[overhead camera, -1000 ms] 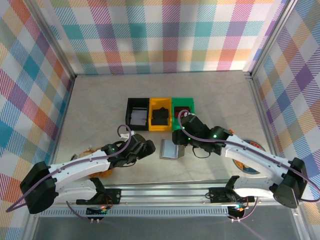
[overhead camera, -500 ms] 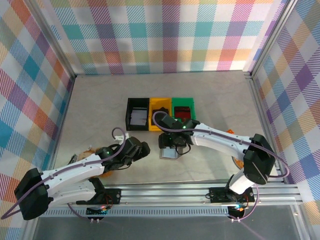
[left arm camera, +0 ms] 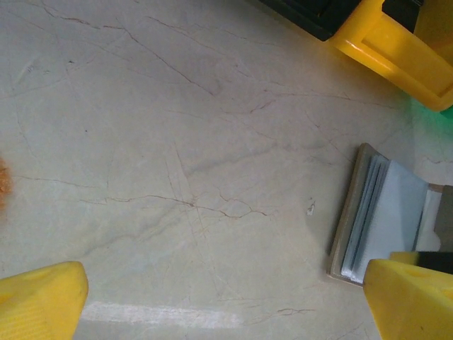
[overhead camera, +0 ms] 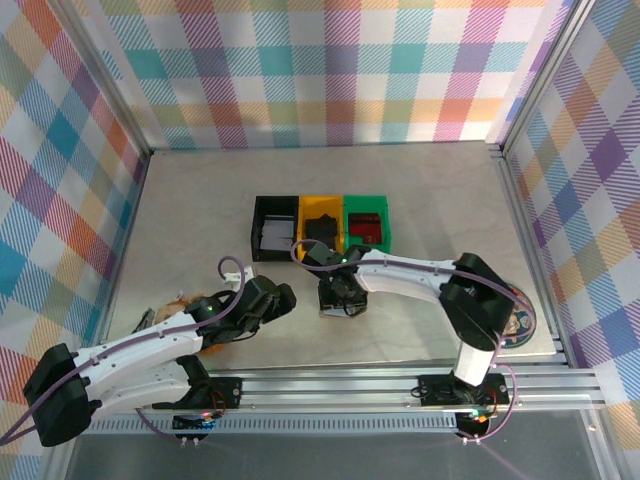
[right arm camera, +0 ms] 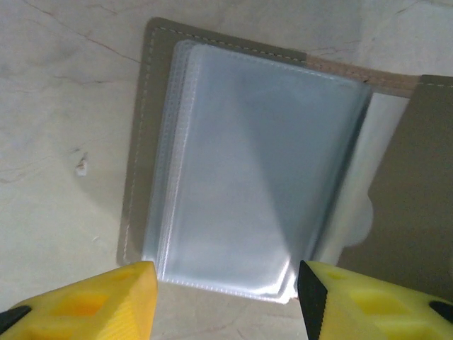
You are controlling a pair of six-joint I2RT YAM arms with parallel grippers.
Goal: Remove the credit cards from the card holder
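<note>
**Open card holder (right arm camera: 283, 156) lies just past the right end effector (right arm camera: 226, 297)**

The card holder lies open and flat on the table (overhead camera: 200, 200), just in front of the bins. In the right wrist view it sits just beyond the two yellow fingers (right arm camera: 85, 301) and lines up with the gap between them. Those fingers are apart, and nothing is between them. From above, the right end effector hangs right over the holder and covers most of it. I cannot tell if it touches the holder.

The left end effector (left arm camera: 226, 304) is to the left of the holder, near it but not touching. Its fingers are wide apart, with bare table between them. In the left wrist view its right finger hides the holder's near corner.

The holder's clear sleeves (right arm camera: 241, 170) look milky, so I cannot tell if credit cards are inside. The holder's right flap is cut off at the picture's edge. From above, each bin has something flat in it: pale in the black bin (overhead camera: 275, 228), dark in the yellow bin (overhead camera: 321, 228), reddish in the green bin (overhead camera: 366, 226). They are too small to name. An orange thing (overhead camera: 180, 300) peeks out behind the left arm. A round thing (overhead camera: 522, 325) is half hidden by the right arm.

There is one card holder, two end effectors and three bins in a row.
</note>
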